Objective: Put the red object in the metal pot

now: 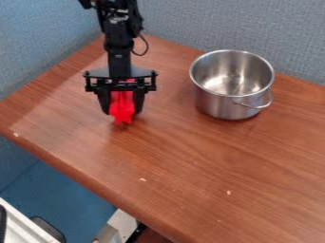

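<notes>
- While pointing straight down over the wooden table (191,161), gripper (122,106) clamped shut on the red object (122,109), low end at or just above the tabletop.
- Off to the right, well apart: metal pot (233,84), upright, interior bare, small handle facing right.
- Behind, blue wall (241,24).

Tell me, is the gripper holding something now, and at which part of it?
The gripper is shut on the red object, apparently around its upper part; the lower end shows below the jaws.
</notes>
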Controlling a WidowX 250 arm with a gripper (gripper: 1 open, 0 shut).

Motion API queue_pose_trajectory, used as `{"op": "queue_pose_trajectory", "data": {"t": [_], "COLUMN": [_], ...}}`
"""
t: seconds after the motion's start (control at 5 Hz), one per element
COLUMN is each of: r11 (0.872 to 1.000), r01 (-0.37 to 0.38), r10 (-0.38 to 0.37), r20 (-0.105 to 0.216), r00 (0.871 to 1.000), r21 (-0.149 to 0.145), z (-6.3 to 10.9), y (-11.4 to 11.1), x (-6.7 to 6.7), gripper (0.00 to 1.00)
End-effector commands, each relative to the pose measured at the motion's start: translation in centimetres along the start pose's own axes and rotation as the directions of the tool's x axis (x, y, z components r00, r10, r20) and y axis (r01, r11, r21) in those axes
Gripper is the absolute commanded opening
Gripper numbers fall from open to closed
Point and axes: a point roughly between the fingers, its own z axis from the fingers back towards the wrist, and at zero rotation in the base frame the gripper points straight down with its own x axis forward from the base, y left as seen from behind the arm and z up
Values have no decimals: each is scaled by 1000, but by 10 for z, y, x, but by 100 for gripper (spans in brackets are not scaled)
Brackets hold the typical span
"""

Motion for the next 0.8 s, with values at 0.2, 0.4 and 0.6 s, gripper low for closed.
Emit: {"op": "queue_pose_trajectory", "data": {"t": [0.2,0.4,0.6], "r11": [1000,1000,1000], "r01": [-6,0,6], "r10": [9,3,-4], "r20": [85,84,84], "r00": [996,996,996], "r21": [-28,-25,-23], "z": [33,35,38], "y": [-1,-4,-6], "x": [8,6,4], "gripper": [0,0,0]}}
